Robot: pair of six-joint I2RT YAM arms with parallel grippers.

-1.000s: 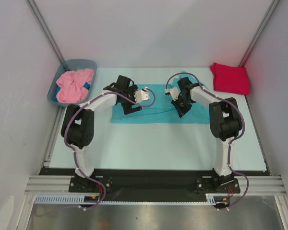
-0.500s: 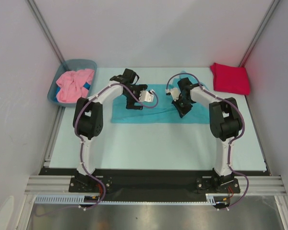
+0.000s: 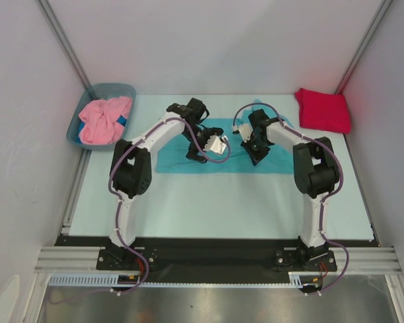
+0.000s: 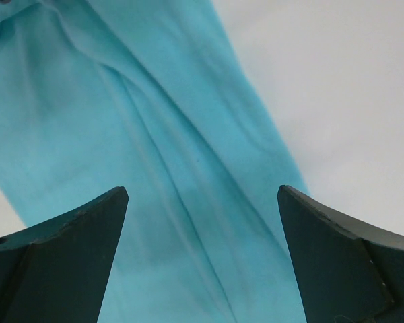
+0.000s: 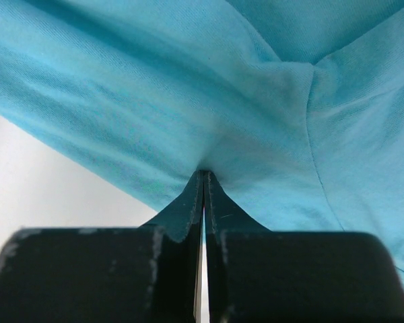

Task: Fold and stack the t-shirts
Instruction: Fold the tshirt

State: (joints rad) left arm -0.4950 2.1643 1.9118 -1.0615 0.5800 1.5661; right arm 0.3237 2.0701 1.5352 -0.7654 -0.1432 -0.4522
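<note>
The turquoise t-shirt (image 3: 182, 161) lies across the middle of the table as a wide, flat band. My left gripper (image 3: 196, 155) hovers over its middle with the jaws wide open. In the left wrist view only wrinkled turquoise cloth (image 4: 155, 134) shows between the fingers (image 4: 67, 256) of the left gripper (image 4: 202, 202). My right gripper (image 3: 254, 157) is shut on the right part of the shirt. In the right wrist view the cloth (image 5: 188, 81) puckers at the pinched tips of the right gripper (image 5: 203, 173). A crimson red t-shirt (image 3: 322, 110) lies folded at the back right. A pink t-shirt (image 3: 104, 120) is crumpled in the tub.
The grey-blue plastic tub (image 3: 114, 88) stands at the back left corner, with a bit of blue cloth beside the pink one. White walls and metal posts enclose the table on three sides. The pale mat (image 3: 222, 202) stretches in front of the turquoise shirt.
My left arm has swung to the right along the turquoise shirt, from its left part to its middle, staying open. The right arm and its grip have not moved.
</note>
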